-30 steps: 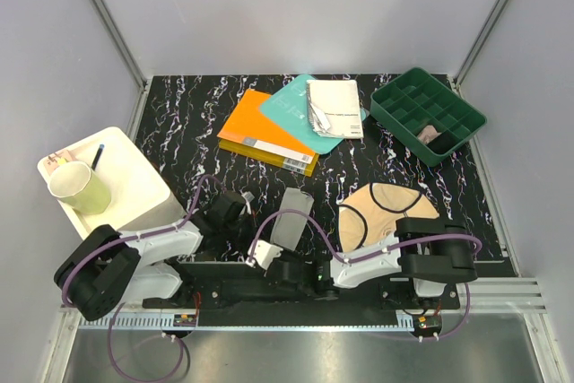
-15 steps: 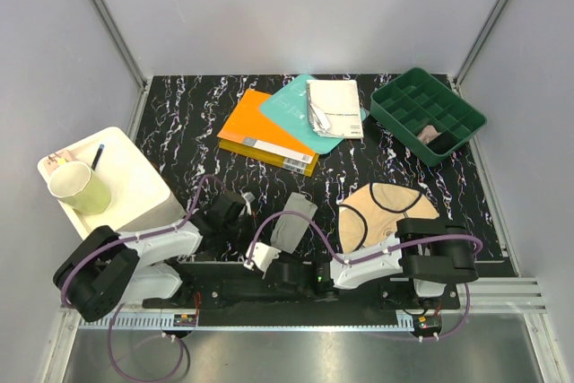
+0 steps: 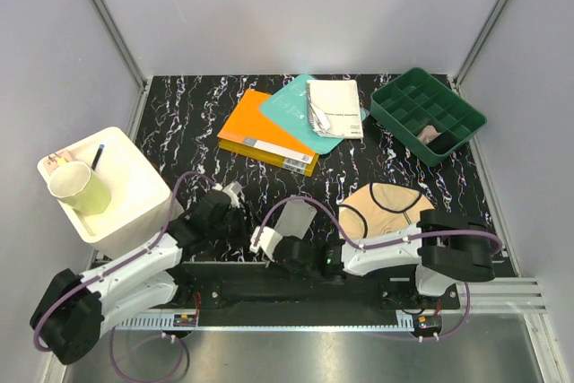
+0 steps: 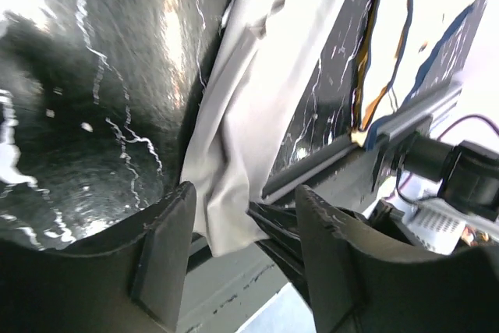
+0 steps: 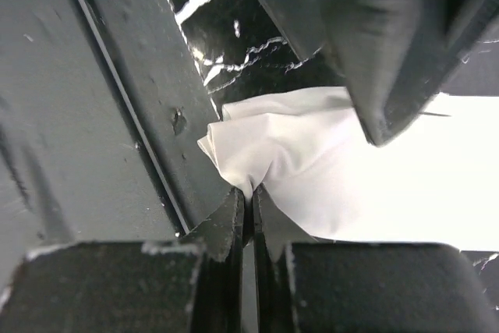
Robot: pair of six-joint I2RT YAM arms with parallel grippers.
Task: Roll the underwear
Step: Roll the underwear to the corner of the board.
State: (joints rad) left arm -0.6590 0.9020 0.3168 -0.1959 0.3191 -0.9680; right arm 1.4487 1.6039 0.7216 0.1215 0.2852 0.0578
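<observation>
Grey briefs (image 3: 294,220) lie lengthwise, pointing away from me. My right gripper (image 5: 251,200) is clenched on their near end. My left gripper (image 4: 245,193) is released, just beside their left edge.

Right gripper (image 5: 251,202) pinching bunched pale underwear (image 5: 312,169) — jaws together.
</observation>
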